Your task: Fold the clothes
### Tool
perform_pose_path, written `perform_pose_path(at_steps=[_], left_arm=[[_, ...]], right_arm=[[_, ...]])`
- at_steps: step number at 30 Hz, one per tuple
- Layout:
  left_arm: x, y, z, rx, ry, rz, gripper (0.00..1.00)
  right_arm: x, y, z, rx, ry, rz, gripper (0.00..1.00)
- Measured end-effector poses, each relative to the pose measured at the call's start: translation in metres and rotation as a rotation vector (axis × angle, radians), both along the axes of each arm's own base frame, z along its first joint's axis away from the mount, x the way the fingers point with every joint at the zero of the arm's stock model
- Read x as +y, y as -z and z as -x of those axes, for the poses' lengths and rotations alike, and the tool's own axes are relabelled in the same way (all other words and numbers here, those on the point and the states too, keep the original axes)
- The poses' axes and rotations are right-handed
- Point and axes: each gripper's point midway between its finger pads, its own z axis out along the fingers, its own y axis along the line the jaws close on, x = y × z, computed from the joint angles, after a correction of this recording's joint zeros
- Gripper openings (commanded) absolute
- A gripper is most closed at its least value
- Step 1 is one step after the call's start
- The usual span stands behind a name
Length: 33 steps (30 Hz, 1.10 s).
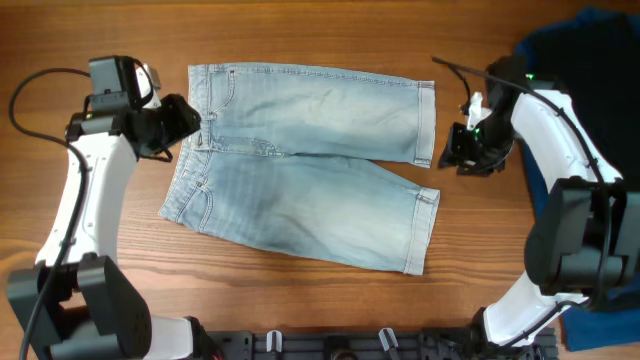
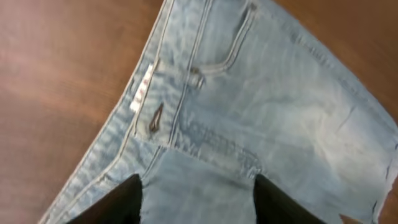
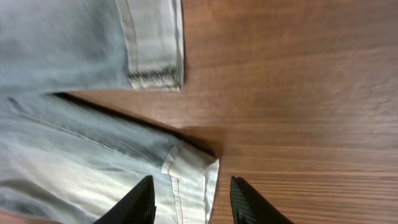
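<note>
The clothes are a pair of light blue denim shorts (image 1: pixel 310 170), spread flat on the wooden table with the waistband to the left and both leg ends to the right. My left gripper (image 1: pixel 190 122) is at the waistband's middle. In the left wrist view it (image 2: pixel 198 202) stands open, with the denim (image 2: pixel 261 106) lying below and between its dark fingers. My right gripper (image 1: pixel 452 155) is at the leg ends. In the right wrist view it (image 3: pixel 191 202) is open over the corner of one hemmed leg end (image 3: pixel 193 171), with nothing pinched.
A dark blue garment (image 1: pixel 590 60) lies at the table's far right, behind the right arm. Bare wood (image 3: pixel 298 93) stretches to the right of the leg hems and to the left of the waistband (image 2: pixel 56 74).
</note>
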Motion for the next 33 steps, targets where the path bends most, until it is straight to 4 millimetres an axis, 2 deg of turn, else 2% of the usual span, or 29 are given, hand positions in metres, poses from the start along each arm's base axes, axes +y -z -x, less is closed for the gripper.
perform_pose_path(at_steps=[11,18,22,25,26,33], left_arm=[[0.003,0.011,0.009,0.052,-0.012,-0.016,0.66],[0.003,0.013,0.011,0.064,-0.012,-0.015,0.66],[0.003,0.013,0.013,0.071,-0.012,-0.014,0.66],[0.003,0.013,0.013,0.071,-0.012,-0.014,0.66],[0.003,0.013,0.013,0.071,-0.012,-0.014,0.66],[0.003,0.013,0.013,0.071,-0.012,-0.014,0.67]], right_arm=[[0.017,0.042,0.026,0.043,-0.009,-0.020,0.32],[0.022,0.042,0.028,0.062,0.029,-0.013,0.30],[0.022,0.043,0.027,0.066,0.073,-0.004,0.15],[0.021,0.043,0.025,0.067,0.098,0.002,0.09],[0.021,0.043,0.025,0.068,0.099,0.002,0.04],[0.020,0.044,0.023,0.058,0.110,0.006,0.04]])
